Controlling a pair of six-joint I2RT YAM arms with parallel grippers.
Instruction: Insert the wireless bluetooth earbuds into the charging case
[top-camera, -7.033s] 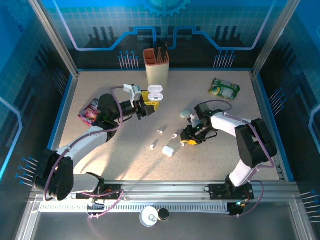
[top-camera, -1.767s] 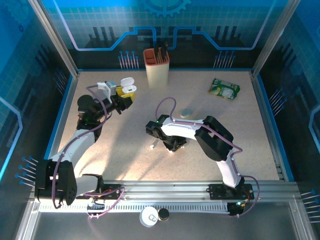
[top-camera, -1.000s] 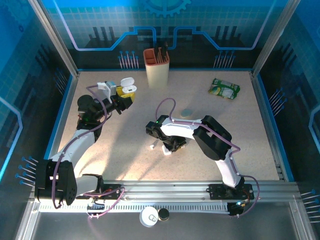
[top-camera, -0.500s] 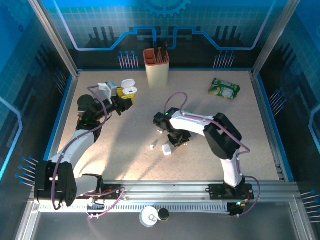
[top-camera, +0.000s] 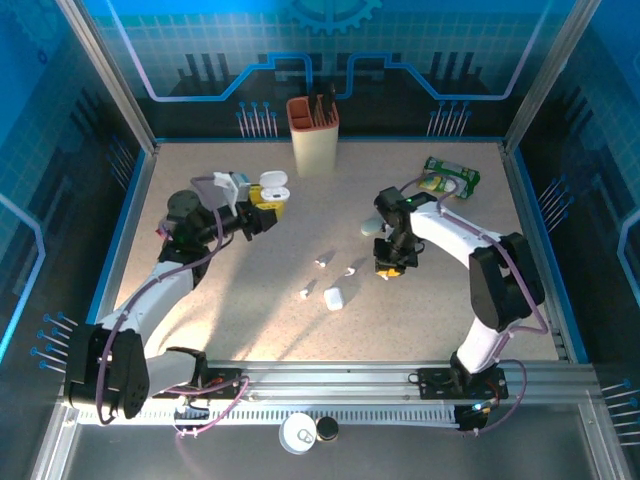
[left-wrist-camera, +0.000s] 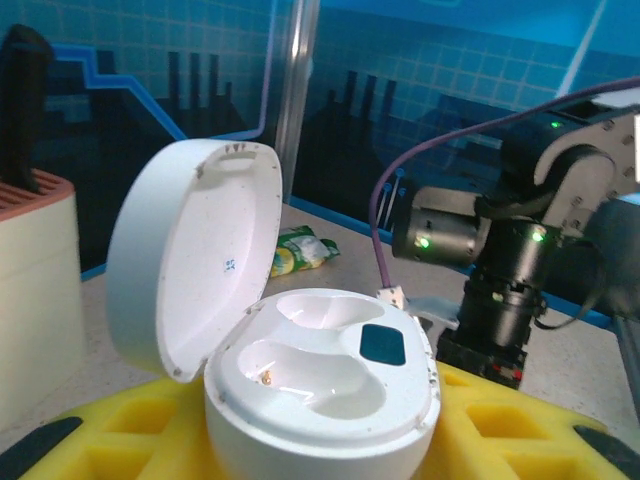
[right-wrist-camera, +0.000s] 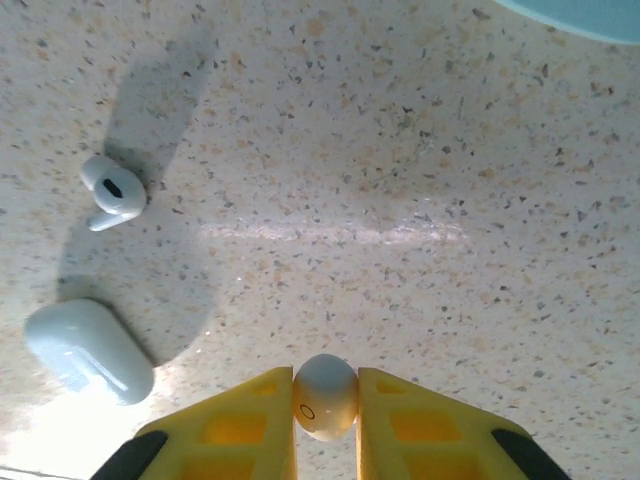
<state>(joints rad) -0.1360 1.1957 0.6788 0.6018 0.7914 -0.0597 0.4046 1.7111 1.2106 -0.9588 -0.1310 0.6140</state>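
Note:
My left gripper (top-camera: 262, 205) is shut on the open white charging case (top-camera: 270, 188), held above the table's left-middle. In the left wrist view the case (left-wrist-camera: 320, 385) sits upright between the yellow fingers (left-wrist-camera: 520, 430), lid (left-wrist-camera: 190, 255) tipped back, both wells empty. My right gripper (top-camera: 390, 268) hovers right of centre, shut on a tiny white earbud (right-wrist-camera: 325, 397) pinched between its yellow fingertips. Three more earbuds lie on the table: one (top-camera: 350, 271) just left of the right gripper, also in the right wrist view (right-wrist-camera: 112, 190), one (top-camera: 322, 262) farther left, and one (top-camera: 304, 294) nearer me.
A closed white pebble-like case (top-camera: 334, 298) (right-wrist-camera: 88, 350) lies near the loose earbuds. A pale round disc (top-camera: 371, 227) lies beside the right arm. A knife block (top-camera: 313, 133) stands at the back, a green packet (top-camera: 450, 177) at the back right.
The right gripper has left the closed case and swung right with an earbud in its jaws. The left gripper has carried the open case a little right, toward the centre.

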